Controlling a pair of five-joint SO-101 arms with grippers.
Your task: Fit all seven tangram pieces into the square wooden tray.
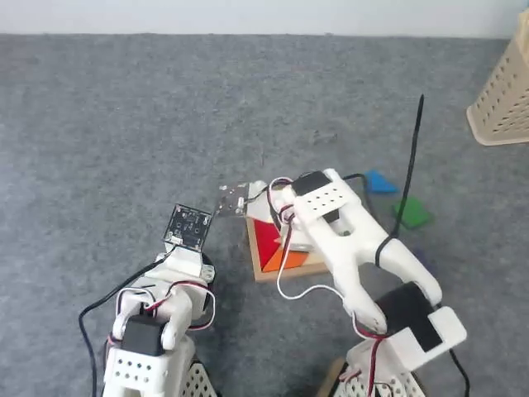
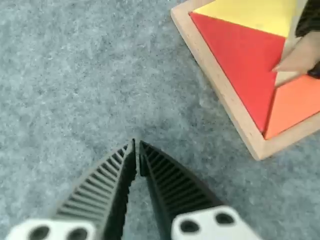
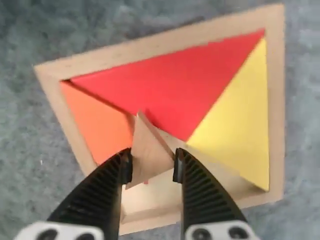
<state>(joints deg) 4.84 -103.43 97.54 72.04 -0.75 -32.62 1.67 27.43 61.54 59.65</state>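
Our right gripper pinches a tan triangle over the tray, next to be lowered flat beside the orange piece, we judge; our left gripper sits closed, empty.

The tray sits mid-bench with two triangles and a parallelogram lying side by side inside it. The right gripper hangs over it, clamping a small triangle. The left gripper is left of the tray. Three loose pieces lie to its right, and a basket stands farther back right.
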